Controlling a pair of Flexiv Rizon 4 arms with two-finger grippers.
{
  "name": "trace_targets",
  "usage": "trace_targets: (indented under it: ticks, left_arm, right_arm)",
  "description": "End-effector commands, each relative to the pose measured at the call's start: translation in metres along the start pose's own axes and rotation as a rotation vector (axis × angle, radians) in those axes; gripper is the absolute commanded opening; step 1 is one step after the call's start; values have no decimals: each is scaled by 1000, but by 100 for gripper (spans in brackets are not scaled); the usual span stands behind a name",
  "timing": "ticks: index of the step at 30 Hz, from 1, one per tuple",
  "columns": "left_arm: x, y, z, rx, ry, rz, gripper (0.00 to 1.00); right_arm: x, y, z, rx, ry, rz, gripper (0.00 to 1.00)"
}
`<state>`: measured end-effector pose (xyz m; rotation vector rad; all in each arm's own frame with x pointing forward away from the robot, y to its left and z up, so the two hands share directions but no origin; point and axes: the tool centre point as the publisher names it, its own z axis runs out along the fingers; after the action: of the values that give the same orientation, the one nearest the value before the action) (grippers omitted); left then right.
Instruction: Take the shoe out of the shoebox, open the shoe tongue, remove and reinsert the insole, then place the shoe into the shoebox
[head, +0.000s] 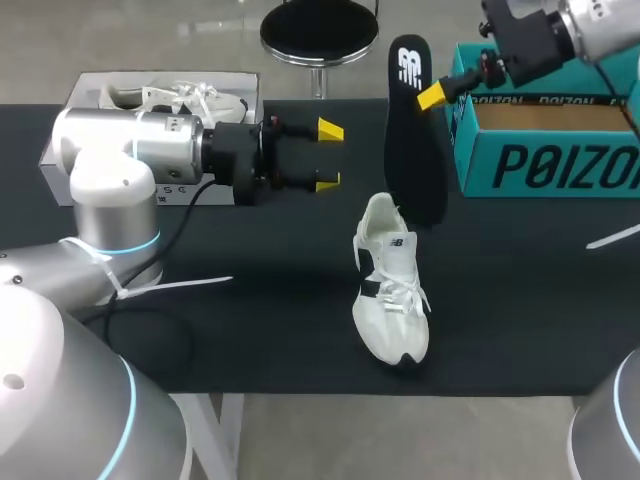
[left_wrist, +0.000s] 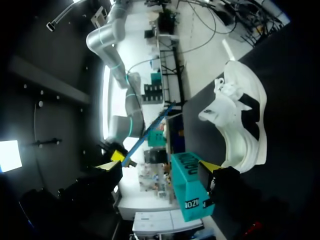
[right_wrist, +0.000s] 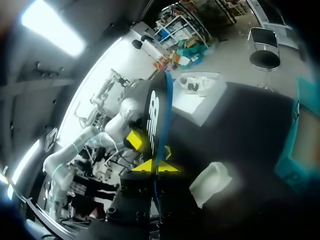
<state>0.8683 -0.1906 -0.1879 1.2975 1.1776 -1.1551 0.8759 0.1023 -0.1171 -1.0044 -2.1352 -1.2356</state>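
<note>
The right gripper (head: 430, 96), coming in from the upper right of the head view, is pinched on the black insole (head: 405, 150). Its yellow-tipped fingers press the flat faces from both sides, close to the end that carries the white logo. The insole slopes from there with its broad face toward the head camera, down the middle of the frame, and its free end comes close to the heel of the white running shoe (head: 390, 290). Whether the two touch cannot be made out. The shoe rests on the black table cover (head: 250, 330) in the lower centre, toe toward the bottom edge, laces loose, and outside the teal shoebox (head: 540, 165), which stands open in the upper right. The left gripper (head: 328, 156), at centre left, has its fingers spread and holds nothing; it points toward the insole and stands apart from it. A white box (head: 70, 150) holding another pale shoe sits behind that arm in the upper left. I judge the insole to be light, thin and floppy, so a one-end grip lets the far end sway and curl. A hold nearer its middle, or a second pinch from the free gripper, would probably steer it into the shoe better. The shoe looks light with a soft upper, so the firmer heel collar or sole edge is the likelier place to steady it.
</note>
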Motion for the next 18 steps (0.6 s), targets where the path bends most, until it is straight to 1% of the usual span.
trace_targets:
  ticks: [1,5,8,10,14,18]
  left_arm:
    - [1,0,2,-4,-1,2,100]
    - [1,0,2,-4,-1,2,100]
    - [1,0,2,-4,-1,2,100]
    - [1,0,2,-4,-1,2,100]
    - [1,0,2,-4,-1,2,100]
    - [1,0,2,-4,-1,2,100]
  right_arm:
    - [-7,10,24,-15,22,-9,0]
    - [-7,18,35,-27,38,-25,0]
    - [-7,22,44,2,64,-21,0]
    - [-12,20,45,16,71,-9,0]
    - [-16,21,52,51,98,16,0]
    - [-16,28,58,89,117,24,0]
